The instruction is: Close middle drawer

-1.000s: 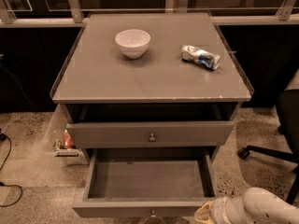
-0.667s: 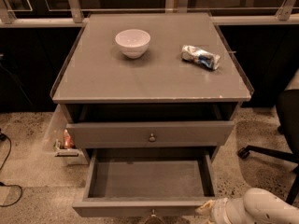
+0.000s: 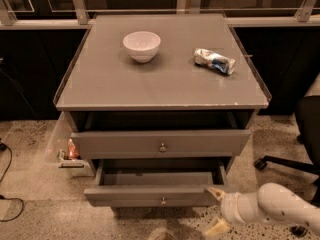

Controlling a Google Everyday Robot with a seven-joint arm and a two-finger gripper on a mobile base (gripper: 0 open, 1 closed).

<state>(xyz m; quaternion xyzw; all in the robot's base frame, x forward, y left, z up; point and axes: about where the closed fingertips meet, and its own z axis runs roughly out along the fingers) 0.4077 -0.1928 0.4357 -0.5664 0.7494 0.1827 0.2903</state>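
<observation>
The middle drawer (image 3: 150,195) sticks out part way, just below the top drawer (image 3: 125,144); the gripper (image 3: 216,211) is at its near right corner, fingers spread and holding nothing; I think the next move is a straight push inward.

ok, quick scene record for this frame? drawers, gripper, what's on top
cabinet top: white bowl at the back left, crumpled packet at the back right
top drawer: slightly out
middle drawer: partly open, sticking out past the top drawer
gripper: lower right, jaws open, upper tip at the middle drawer's right front corner
task: not closed yet
</observation>
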